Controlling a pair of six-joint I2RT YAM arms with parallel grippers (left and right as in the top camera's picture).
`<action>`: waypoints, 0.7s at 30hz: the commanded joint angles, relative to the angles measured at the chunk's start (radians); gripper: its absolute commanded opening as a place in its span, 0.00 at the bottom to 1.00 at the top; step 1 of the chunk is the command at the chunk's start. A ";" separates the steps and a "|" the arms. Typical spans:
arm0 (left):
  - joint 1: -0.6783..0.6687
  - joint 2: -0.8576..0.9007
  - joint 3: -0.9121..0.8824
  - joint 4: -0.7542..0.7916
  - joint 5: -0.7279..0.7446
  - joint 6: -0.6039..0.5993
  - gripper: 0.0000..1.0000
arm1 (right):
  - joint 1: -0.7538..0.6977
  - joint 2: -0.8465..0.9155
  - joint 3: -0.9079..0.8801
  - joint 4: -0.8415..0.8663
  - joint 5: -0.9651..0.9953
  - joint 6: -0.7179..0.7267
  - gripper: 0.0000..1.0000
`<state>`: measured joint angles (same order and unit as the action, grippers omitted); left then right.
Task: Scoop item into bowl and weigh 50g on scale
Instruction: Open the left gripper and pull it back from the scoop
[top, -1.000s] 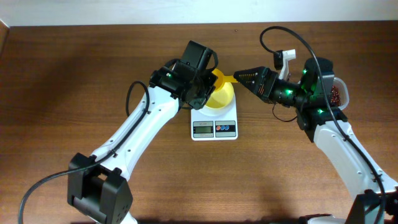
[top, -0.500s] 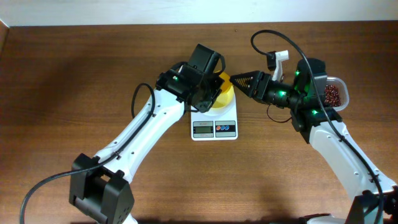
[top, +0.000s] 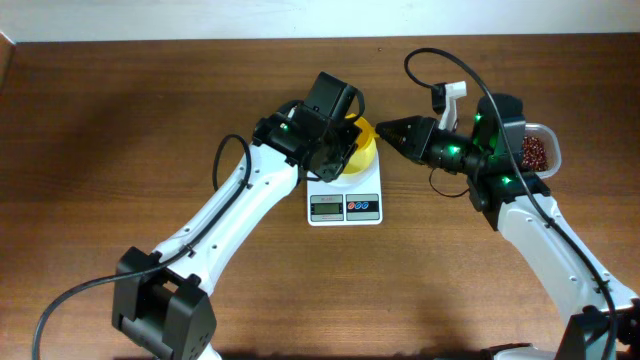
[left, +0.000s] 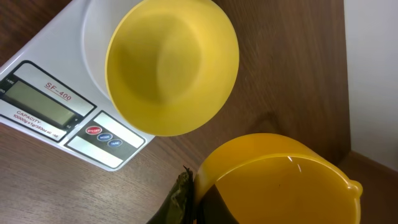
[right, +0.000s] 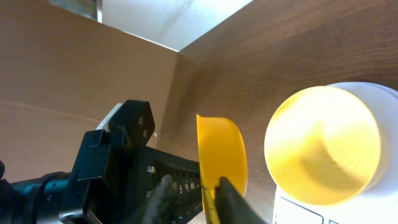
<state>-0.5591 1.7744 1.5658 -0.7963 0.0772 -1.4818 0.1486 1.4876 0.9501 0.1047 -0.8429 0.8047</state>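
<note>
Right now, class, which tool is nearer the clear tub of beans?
Right. The right tool, closing on the scoop, is beside the bowl, toward the tub; the left tool is over the bowl on the scale, farther away.

Both arms reach inward, left hand (top: 336, 152) facing the closing right hand (top: 385, 128).

Over the scale (top: 345, 205) I had little room. The left gripper (top: 338, 156) hung across the left side of the bowl (top: 366, 150), and the right gripper (top: 385, 129) pointed in from the right, close to the rim. The yellow scoop (right: 221, 155) stood edge-on between the two, closing that gap. The clear tub (top: 557, 150) was half covered by the right arm. The table (top: 120, 110) showed bare wood left of the left arm (top: 230, 215) and in front of the scale, with room to pass.
</note>
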 joint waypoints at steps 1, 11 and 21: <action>-0.017 -0.023 0.017 0.003 0.012 0.002 0.06 | 0.008 -0.003 0.017 -0.010 -0.009 -0.014 0.18; -0.017 -0.023 0.017 0.003 0.012 0.002 0.10 | 0.008 -0.003 0.017 -0.015 -0.009 -0.015 0.09; -0.017 -0.023 0.017 0.002 0.011 0.002 0.18 | 0.008 -0.003 0.017 -0.063 0.033 -0.014 0.04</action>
<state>-0.5694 1.7744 1.5658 -0.8028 0.0780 -1.4853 0.1486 1.4876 0.9524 0.0521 -0.8261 0.8040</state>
